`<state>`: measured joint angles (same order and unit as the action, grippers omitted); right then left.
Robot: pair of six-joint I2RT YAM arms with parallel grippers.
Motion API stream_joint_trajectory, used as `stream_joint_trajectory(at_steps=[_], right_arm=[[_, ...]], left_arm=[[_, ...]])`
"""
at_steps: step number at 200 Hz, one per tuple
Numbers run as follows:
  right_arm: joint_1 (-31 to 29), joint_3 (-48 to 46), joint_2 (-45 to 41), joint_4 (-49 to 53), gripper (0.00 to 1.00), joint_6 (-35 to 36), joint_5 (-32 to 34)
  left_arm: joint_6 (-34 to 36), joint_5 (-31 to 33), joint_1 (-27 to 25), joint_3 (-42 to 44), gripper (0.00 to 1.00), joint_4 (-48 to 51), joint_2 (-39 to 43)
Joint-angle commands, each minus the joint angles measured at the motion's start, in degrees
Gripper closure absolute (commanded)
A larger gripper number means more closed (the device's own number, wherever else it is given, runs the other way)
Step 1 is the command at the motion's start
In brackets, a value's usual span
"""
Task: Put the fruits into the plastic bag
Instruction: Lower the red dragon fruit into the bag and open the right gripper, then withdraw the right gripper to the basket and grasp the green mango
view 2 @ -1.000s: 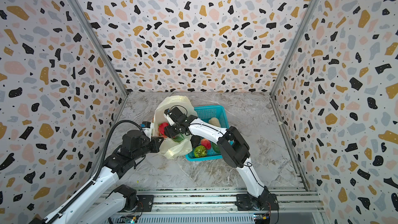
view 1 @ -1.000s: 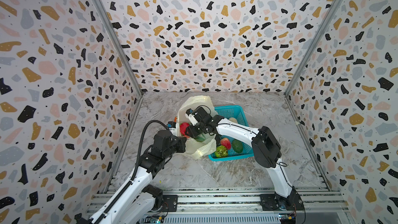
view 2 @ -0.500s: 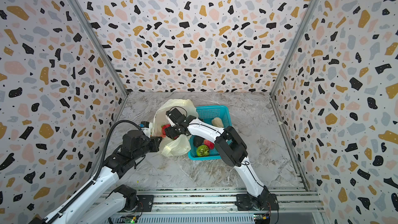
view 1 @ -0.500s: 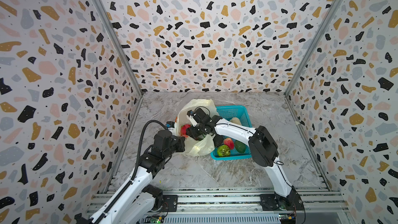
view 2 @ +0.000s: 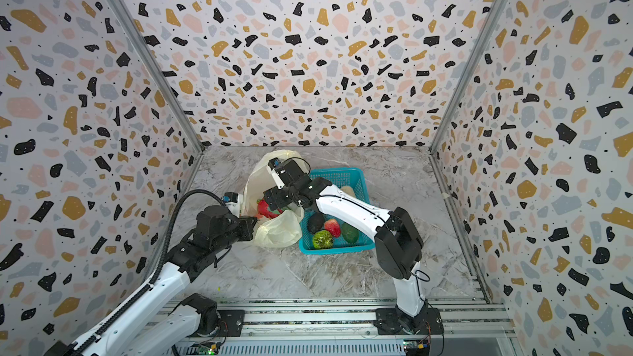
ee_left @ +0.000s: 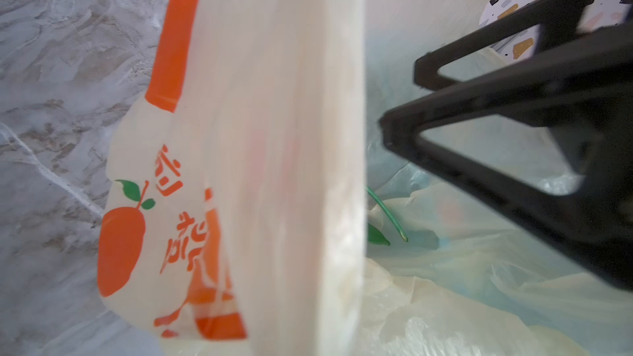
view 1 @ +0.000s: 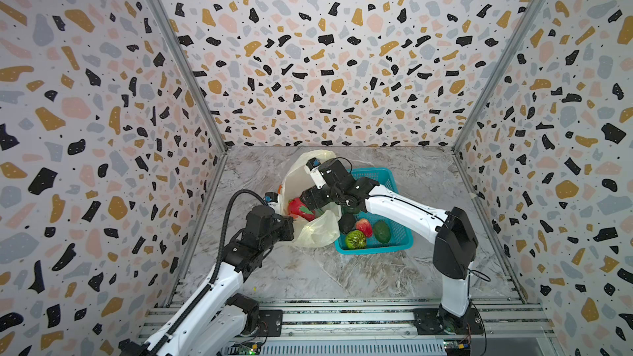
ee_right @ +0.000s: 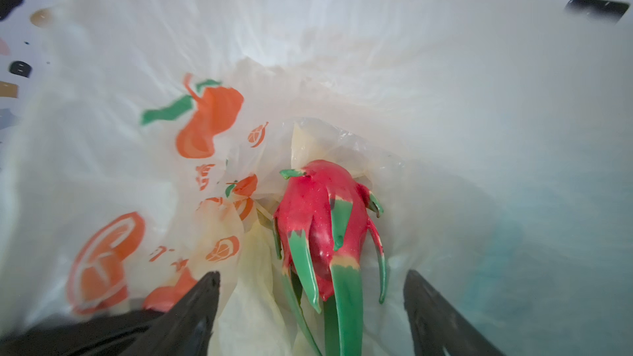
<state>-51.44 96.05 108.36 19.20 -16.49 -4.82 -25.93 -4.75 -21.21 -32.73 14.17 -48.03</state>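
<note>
The right gripper (ee_right: 311, 272) stands wide open with nothing in its grasp. In the right wrist view its two black fingers (ee_right: 191, 306) flank the dragon fruit (ee_right: 318, 220) without touching it. The fruit lies loose on the crumpled inner plastic, its green scales pointing back toward the gripper. In both top views this gripper (view 1: 305, 200) reaches across the middle, down into the mouth of the plastic bag (view 1: 315, 231), just beside the red fruit (view 1: 298, 208).

The left gripper (view 1: 289, 227) is closed tight on the near left rim of the bag. The left wrist view shows a band of cream plastic (ee_left: 291, 131) stretched taut right in front of the lens, with an orange print and lettering beside it. Past it are the right gripper's open-frame fingers (ee_left: 479, 181) inside the bag.

The bag sits on the marble desk (view 1: 308, 275) left of the middle between its left and right edges, nearer the far edge. Its right side presses against the teal basket (view 1: 373, 251). In the basket's near end lie the other fruits — a bumpy green one (view 1: 355, 239), a small red-pink one (view 1: 363, 227), a smooth green one (view 1: 381, 231) and a dark one (view 1: 346, 222) — close together. A pale item (view 2: 347, 189) shows toward the basket's far end, partly hidden by the right arm.
</note>
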Motion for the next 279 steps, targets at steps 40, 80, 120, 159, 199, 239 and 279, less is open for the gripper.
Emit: stream_joint_trajectory(at_steps=[40,80,120,159,199,239,279], right_arm=[[0.3,-9.2,-12.1,-1.7,0.15,2.6,-1.7],[2.3,-20.3,-22.7,-8.8,0.16,2.4,3.5],[9.1,-31.6,-33.4,-18.4,0.18,-4.3,7.5],[18.7,-36.4,-38.7,-15.9,0.19,-12.4,12.2],[25.9,-39.1,-38.6,-10.9,0.19,-15.8,8.3],[25.9,-39.1,-33.7,-7.6,0.19,-15.0,3.7],[24.9,-40.5,-31.8,-4.5,0.19,-17.4,4.6]], left_arm=[[1.8,1.8,0.3,-2.2,1.0,-0.5,-1.2],[2.2,1.9,0.3,-2.3,1.0,-0.9,-1.4],[2.2,1.5,0.2,-2.6,1.0,-1.1,-2.0],[2.0,1.3,0.3,-2.3,1.0,-1.3,-2.0],[1.8,1.2,0.3,-2.3,1.0,-1.3,-1.9],[1.6,0.8,0.3,-2.1,1.0,-1.7,-2.4],[1.7,0.8,0.3,-2.4,1.0,-1.5,-2.3]])
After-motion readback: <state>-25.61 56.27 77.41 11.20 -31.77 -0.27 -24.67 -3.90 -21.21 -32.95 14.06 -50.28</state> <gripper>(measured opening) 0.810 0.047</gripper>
